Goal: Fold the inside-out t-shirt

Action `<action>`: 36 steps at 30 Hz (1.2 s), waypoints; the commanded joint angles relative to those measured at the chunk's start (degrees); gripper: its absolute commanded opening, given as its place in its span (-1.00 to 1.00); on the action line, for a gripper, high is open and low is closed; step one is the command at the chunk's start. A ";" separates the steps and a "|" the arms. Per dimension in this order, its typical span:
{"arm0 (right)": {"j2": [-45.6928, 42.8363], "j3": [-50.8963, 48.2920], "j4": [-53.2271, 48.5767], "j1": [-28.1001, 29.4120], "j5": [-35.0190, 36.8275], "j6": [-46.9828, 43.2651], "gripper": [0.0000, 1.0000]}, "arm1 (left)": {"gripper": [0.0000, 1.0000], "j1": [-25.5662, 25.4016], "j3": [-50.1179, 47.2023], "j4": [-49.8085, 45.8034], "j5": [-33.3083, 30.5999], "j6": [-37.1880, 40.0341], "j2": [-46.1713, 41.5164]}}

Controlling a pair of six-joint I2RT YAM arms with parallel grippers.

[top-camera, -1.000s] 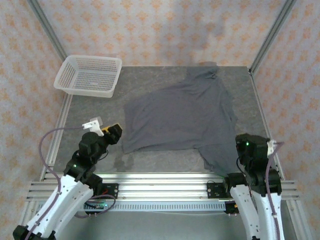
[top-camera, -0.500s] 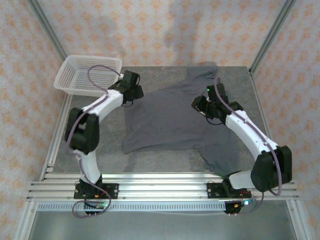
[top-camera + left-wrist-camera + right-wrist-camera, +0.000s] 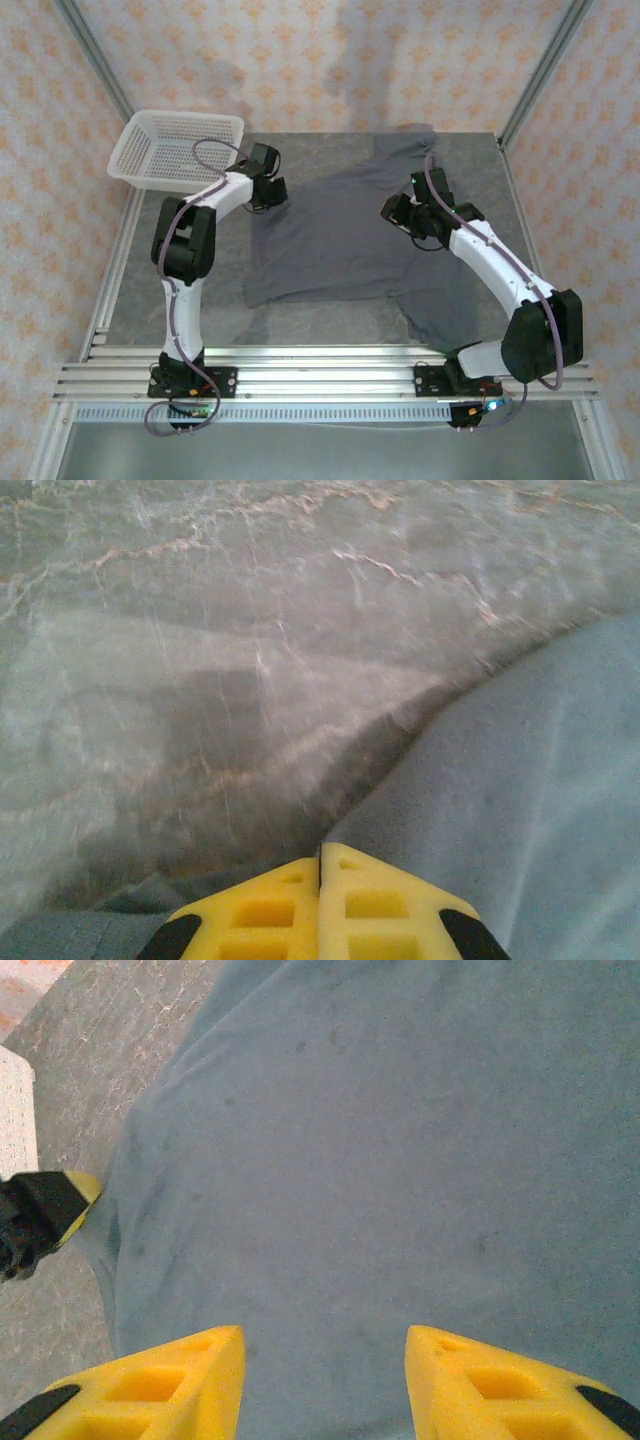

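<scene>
Left claw [image 3: 320,852] just snapped closed on the far-left edge of the inside-out t-shirt [image 3: 350,240], open a moment ago. Shirt's spread flat on the surface [image 3: 180,270] — right claw [image 3: 324,1338] hovers half-open over its middle, empty. First fold looks ready to start.

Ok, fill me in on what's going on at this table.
Two robot arms are working on a dark grey t-shirt spread out on the table. The left gripper is shut at the shirt's far left edge, apparently pinching the cloth there, close to the white basket. The right gripper hangs open over the middle of the shirt, holding nothing. No fold shows yet.
</scene>
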 commanded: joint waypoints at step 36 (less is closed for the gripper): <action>28.03 18.54 6.04 11.14 -3.00 -2.35 -0.07 | -0.11 -4.61 -29.23 19.09 7.20 -11.16 -20.48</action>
